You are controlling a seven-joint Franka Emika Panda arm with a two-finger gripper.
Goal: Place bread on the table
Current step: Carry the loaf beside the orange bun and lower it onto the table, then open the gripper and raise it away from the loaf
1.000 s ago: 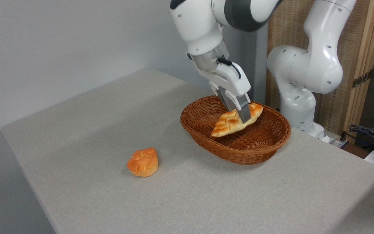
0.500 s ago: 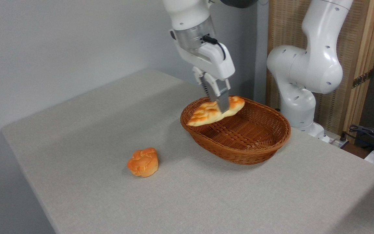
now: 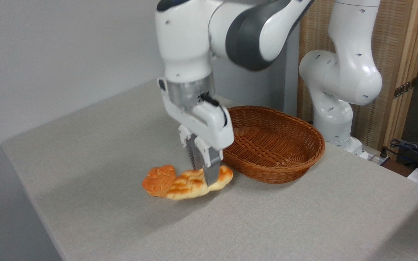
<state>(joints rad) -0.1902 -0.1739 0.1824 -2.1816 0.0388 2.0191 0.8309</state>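
Note:
The braided golden bread [image 3: 191,185] hangs low over the grey-beige table [image 3: 267,224], just left of the wicker basket. My gripper [image 3: 206,177] is opening around the bread near its right half, fingers pointing down. The loaf's left end overlaps the small round orange bun [image 3: 158,179] in the picture; I cannot tell whether the two touch or whether the bread rests on the cloth.
The oval brown wicker basket [image 3: 278,141] stands to the right of the gripper with nothing in it. The arm's white base [image 3: 339,119] rises behind the basket. Cables [image 3: 416,148] lie off the table's right edge. The wall runs along the left.
The gripper carried the bread up out of the basket, then left and down to just above the table beside the round bun. The basket and bun have stayed put.

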